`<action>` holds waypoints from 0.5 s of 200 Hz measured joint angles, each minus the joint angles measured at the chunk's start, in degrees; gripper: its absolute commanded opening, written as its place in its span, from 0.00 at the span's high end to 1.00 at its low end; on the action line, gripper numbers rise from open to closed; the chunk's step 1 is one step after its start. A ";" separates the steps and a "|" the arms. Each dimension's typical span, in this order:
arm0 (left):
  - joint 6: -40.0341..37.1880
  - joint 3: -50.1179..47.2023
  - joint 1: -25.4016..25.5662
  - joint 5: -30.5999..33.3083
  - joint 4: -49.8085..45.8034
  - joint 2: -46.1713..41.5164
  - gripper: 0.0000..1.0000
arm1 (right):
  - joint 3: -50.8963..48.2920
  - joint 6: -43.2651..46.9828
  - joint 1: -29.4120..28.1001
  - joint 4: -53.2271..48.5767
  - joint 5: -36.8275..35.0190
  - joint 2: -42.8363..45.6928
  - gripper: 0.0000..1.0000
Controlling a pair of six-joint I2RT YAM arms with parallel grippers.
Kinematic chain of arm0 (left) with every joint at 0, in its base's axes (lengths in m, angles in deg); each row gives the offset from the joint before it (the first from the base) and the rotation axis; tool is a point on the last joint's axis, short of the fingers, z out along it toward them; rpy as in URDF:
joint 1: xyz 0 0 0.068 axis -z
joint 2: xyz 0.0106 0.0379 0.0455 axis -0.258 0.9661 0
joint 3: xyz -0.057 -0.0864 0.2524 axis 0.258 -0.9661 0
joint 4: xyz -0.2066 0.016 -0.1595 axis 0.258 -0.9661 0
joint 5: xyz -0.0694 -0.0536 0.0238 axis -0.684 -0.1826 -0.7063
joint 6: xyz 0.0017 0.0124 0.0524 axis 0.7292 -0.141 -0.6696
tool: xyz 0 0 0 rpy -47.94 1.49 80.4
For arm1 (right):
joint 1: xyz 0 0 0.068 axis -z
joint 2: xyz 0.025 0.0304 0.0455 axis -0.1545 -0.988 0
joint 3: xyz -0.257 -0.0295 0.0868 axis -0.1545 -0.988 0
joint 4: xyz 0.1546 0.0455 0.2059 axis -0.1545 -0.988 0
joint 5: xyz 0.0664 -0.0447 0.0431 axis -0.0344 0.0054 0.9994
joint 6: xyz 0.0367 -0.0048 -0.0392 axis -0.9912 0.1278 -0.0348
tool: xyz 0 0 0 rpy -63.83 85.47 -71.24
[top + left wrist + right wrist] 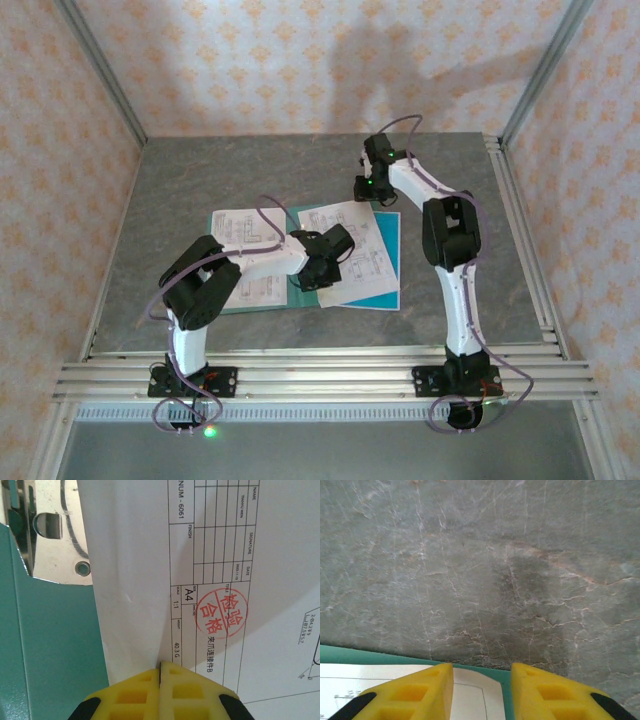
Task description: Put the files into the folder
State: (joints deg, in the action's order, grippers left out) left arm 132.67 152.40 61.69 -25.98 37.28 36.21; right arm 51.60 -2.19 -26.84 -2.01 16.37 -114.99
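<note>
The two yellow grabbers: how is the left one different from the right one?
The left gripper is shut, pinching a sheet of the files; the right gripper has its jaws apart and holds nothing. The left gripper is over printed paper; the right gripper is at the edge of the folder, facing the grey table. Both have yellow fingers.

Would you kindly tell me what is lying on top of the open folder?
White printed sheets lie over both halves of the folder, beside its metal clip. The covers beneath are mostly hidden, so any further sheets underneath cannot be seen.
</note>
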 measured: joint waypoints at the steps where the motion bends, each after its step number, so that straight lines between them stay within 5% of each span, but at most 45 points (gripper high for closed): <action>1: 0.02 0.00 0.00 0.00 0.00 0.00 1.00 | 0.00 0.00 0.00 -0.09 0.04 -0.07 0.65; 100: 0.02 -0.02 0.00 0.00 0.09 0.02 1.00 | -0.57 -0.31 0.15 -0.20 -0.09 -0.42 0.83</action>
State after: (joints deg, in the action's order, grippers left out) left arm 132.69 152.38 61.69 -25.98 37.37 36.23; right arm 51.04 -2.49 -26.69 -2.20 16.28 -115.41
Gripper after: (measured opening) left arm 0.044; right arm 0.183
